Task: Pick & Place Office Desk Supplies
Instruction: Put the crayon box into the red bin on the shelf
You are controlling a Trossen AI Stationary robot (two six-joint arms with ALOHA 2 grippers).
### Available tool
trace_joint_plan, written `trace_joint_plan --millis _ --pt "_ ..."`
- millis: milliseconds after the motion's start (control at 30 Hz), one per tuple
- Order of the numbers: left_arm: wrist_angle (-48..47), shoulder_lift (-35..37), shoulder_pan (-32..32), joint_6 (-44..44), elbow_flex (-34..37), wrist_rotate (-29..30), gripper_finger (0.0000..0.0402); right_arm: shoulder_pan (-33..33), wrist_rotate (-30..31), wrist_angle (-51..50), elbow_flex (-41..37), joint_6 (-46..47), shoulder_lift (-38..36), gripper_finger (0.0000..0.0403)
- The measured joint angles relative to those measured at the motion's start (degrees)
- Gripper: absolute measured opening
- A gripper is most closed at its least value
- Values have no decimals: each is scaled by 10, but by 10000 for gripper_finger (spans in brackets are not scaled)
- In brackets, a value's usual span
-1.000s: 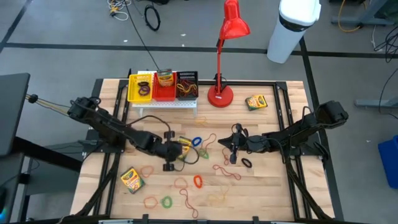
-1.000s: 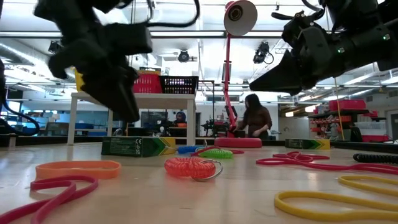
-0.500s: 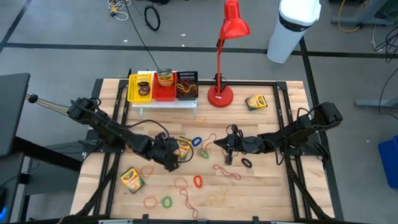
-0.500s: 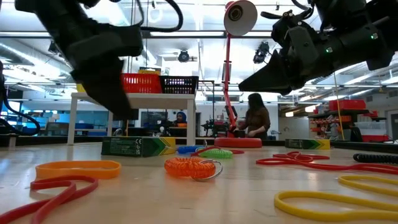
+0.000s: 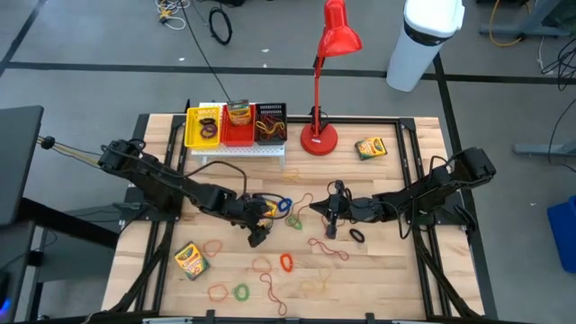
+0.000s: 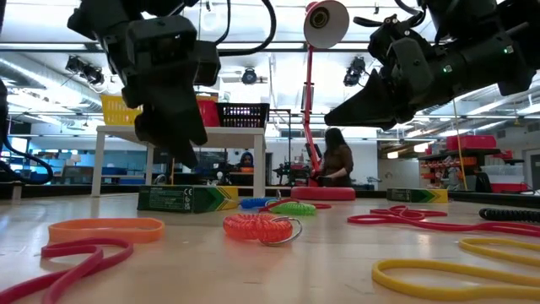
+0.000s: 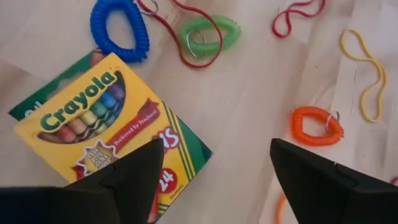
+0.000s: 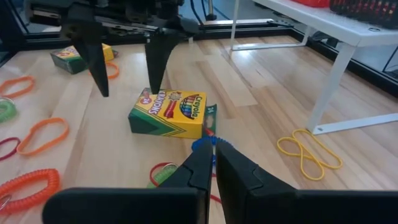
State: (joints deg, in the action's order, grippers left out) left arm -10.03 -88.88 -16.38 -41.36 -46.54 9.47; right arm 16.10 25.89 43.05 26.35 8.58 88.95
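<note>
At the near edge of the desk (image 5: 378,270) lie thin rubber bands (image 5: 270,290) and a green coil loop (image 5: 241,291). Toward the near left corner sits one crayon box (image 5: 189,258). An orange coil loop (image 5: 286,263) lies a little farther in, near the middle.

In the middle of the desk is the left gripper (image 5: 255,227). Its jaws are spread wide and hold nothing. They hang just above a second crayon box (image 7: 99,137), which lies flat on the wood. A blue coil loop (image 7: 120,30) sits just beside that box, and another green coil loop (image 7: 209,34) with a red band (image 7: 186,37) is near it.

The right gripper (image 5: 331,214) is also near the middle, more to the right. Its jaws are pressed tight together with nothing between them. A black loop (image 5: 357,236) lies near it.

At the far edge stands a white rack (image 5: 238,148) with a yellow bin (image 5: 202,127), a red bin (image 5: 238,126) and a black bin (image 5: 270,123) on top. Beside it is a red desk lamp (image 5: 319,135). A third crayon box (image 5: 370,148) lies toward the far right corner.
</note>
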Motion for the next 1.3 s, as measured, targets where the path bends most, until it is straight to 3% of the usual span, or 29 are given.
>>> trace_joint_plan --millis 300,433,667,1033,1300 --pt "-1 0 0 -48 0 34 395 0 0 0 0 0 0 30" --pt "-19 0 -1 -69 0 27 397 0 0 0 0 0 0 30" --pt "-78 0 3 -144 0 70 399 0 0 0 0 0 0 30" --pt "-72 -27 27 -147 -3 70 400 0 0 0 0 0 0 30" --pt "-95 -61 33 -100 -67 66 400 0 0 -2 0 0 0 30"
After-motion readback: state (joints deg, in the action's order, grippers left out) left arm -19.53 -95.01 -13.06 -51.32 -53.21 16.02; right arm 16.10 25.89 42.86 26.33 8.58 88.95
